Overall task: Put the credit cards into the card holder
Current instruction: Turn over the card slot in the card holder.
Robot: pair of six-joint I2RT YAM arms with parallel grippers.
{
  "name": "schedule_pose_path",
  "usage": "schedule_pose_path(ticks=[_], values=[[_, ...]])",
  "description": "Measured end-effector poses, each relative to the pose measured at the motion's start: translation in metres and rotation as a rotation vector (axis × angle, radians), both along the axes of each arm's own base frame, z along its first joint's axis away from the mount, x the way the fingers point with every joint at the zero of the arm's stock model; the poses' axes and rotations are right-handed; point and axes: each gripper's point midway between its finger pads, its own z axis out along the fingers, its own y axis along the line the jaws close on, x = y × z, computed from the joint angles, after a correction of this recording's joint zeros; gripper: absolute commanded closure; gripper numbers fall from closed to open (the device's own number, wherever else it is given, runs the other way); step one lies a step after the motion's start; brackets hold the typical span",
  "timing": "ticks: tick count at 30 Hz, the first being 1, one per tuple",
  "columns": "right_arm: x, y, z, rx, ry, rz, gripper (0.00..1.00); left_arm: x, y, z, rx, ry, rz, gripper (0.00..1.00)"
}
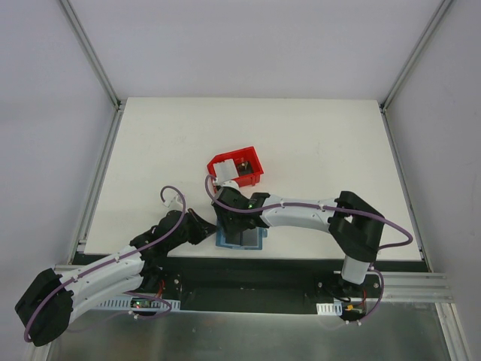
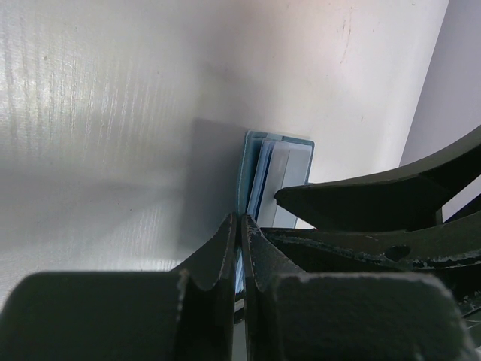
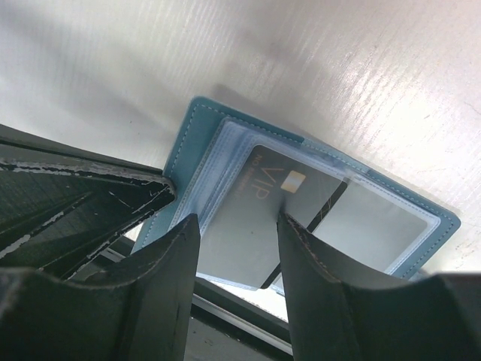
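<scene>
surface [image 1: 316,135]: white, evenly lit | walls [image 1: 248,45]: plain pale grey | frame posts [image 1: 90,53]: aluminium, rear corners

From above, the right arm [image 1: 301,213] is covering most of the card holder [image 1: 258,241], and the contents of the red bin [image 1: 255,174] beyond the card holder are showing too small to tell. The right pincer [image 3: 239,222] is hiding the far part of the dark card [image 3: 255,188] inside the card holder.

You have one teal wallet [image 3: 197,124]; one dark grey card [image 3: 263,199] you can count for certain; one red bin [image 1: 223,161], its pale contents [image 1: 228,172] too small to count; one left pincer [image 2: 241,223] and one right pincer [image 3: 239,226].
</scene>
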Motion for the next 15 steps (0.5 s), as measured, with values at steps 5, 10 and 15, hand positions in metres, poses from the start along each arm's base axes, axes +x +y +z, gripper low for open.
schedule_pose_path(ticks=[5, 10, 15], values=[[0.0012, -0.0024, -0.0006, -0.011, -0.007, -0.002, 0.53, -0.0001, 0.0001, -0.0004, 0.001, 0.001, 0.000, 1.00], [0.0024, -0.0067, -0.0007, -0.029, -0.017, -0.006, 0.54, -0.0001, 0.0001, -0.0004, 0.001, 0.001, 0.000, 1.00], [0.0035, -0.0097, 0.0020, -0.036, -0.027, -0.010, 0.54, -0.0001, 0.0001, -0.0005, 0.001, 0.002, 0.000, 1.00]])
